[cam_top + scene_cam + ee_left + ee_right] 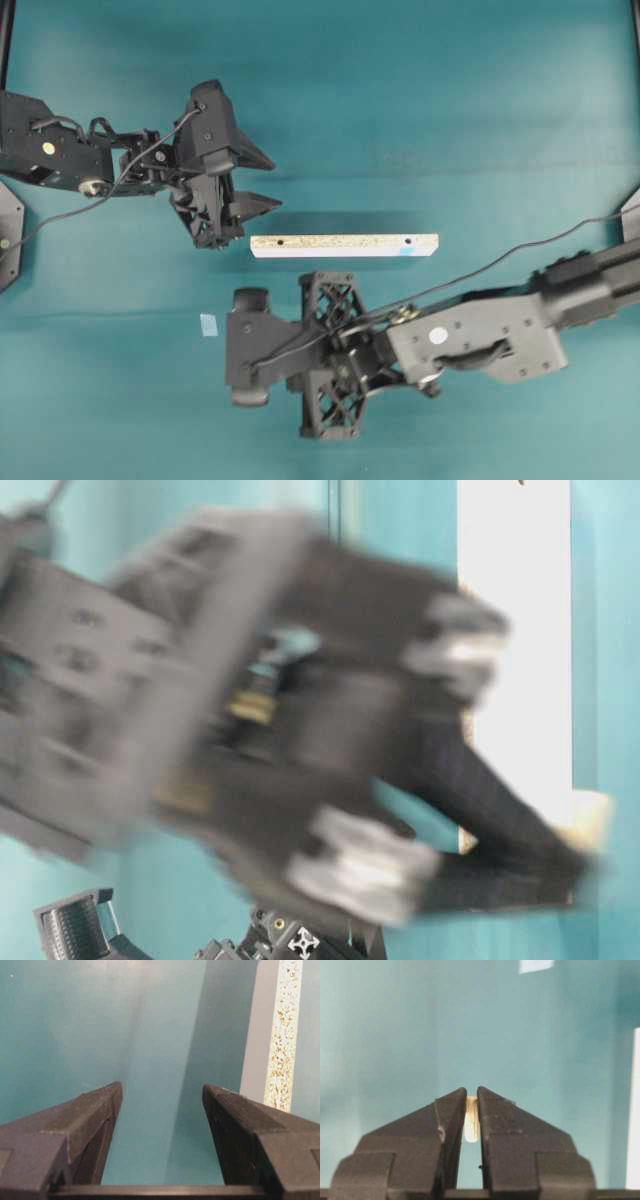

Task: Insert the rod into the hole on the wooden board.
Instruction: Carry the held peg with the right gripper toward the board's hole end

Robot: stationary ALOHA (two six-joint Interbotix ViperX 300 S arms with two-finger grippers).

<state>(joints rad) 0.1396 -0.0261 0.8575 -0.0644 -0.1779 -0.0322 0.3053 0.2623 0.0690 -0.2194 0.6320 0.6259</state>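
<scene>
Overhead view, left to right: left gripper [258, 182] sits at upper left, jaws spread, nothing between them, its lower finger just beside the left end of the wooden board [344, 245]. The board lies flat across the middle of the teal table [450, 110], long axis running left to right. One dark hole shows near its left end in bare wood; the hole [409, 241] near its right end has a light-blue patch at its edge. A small pale-blue tape square [208, 324] lies on the table below and left of the board. The right arm reaches in from the right, below the board; its fingertips are hidden under the wrist in this view.

Right wrist view shows the rod [471, 1119]: short, cream, rounded at its lower end, pinched upright between the nearly closed fingers of the right gripper [472, 1097]. The tape square [536, 965] is at the top edge, the board's white edge at far right, well apart from the rod.

Left wrist view: fingers [95, 1110] wide apart over bare table; board's speckled face [282, 1035] at upper right.

Table-level view: heavily blurred arm; gripper state cannot be told there.
</scene>
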